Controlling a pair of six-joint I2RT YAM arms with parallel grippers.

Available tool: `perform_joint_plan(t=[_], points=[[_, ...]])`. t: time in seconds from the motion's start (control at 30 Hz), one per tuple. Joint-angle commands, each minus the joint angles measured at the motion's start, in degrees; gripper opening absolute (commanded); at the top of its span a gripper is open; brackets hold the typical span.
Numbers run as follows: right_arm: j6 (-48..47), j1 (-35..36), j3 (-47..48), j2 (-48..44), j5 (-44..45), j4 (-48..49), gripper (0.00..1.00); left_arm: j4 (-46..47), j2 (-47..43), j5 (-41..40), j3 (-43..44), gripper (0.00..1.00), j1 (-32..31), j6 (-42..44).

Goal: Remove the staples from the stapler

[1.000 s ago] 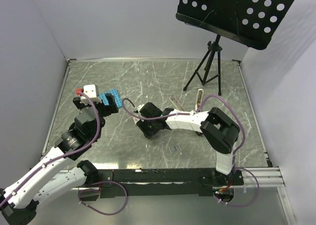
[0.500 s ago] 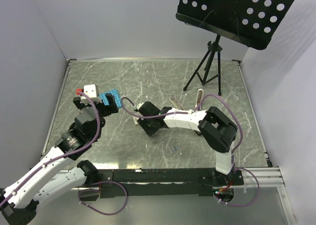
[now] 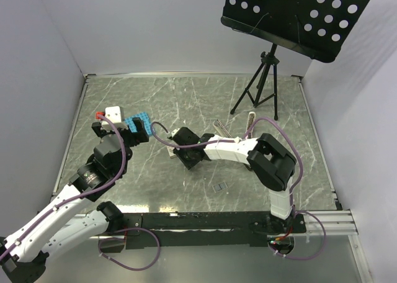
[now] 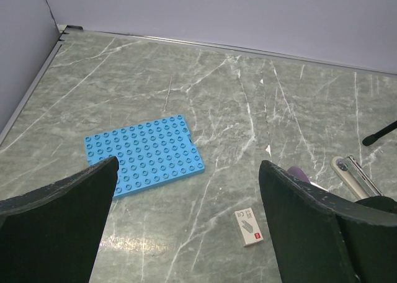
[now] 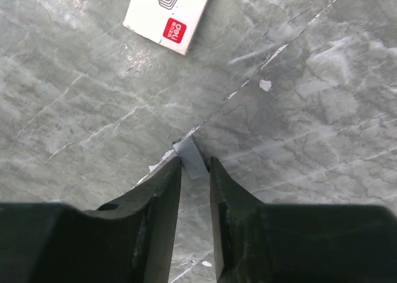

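The white stapler (image 3: 250, 121) lies on the table near the tripod, brownish inside. A silvery rail piece (image 3: 219, 128) lies apart from it, next to the right arm, and shows at the right edge of the left wrist view (image 4: 353, 174). My right gripper (image 3: 187, 161) is low over the table middle. In the right wrist view it (image 5: 195, 162) is closing on a small grey strip of staples (image 5: 191, 157) that touches the table. My left gripper (image 3: 139, 133) is open and empty (image 4: 189, 166) above the table, next to the blue studded plate (image 4: 144, 154).
A small white box with a red mark (image 4: 250, 227) lies between the arms and shows in the right wrist view (image 5: 169, 13). A tiny dark piece (image 3: 219, 186) lies nearer the front. A black tripod (image 3: 259, 87) with a perforated board stands at the back right.
My right gripper has moved slightly toward the far side of the table, staying low. The left arm has not moved.
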Motion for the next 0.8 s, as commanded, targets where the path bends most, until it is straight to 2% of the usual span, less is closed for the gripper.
perform_joint_plan(t=[0.0,0.13,0.5,0.77], points=[[-0.2,0.7,2.3,0.5,1.0,-0.4,0.29,1.6,-0.5,-0.4,0.3,0.99,-0.1,0.0],[0.3,0.9,1.4,-0.6,1.1,0.0,0.24,1.5,-0.5,-0.5,0.3,1.0,-0.1,0.1],[2.2,1.0,-2.6,-5.5,3.0,-0.7,0.2,1.5,-0.5,-0.6,0.2,0.99,-0.1,0.2],[8.9,1.0,-13.6,-17.2,7.2,-6.2,0.18,1.6,-0.2,-0.2,0.3,0.99,-0.2,0.1]])
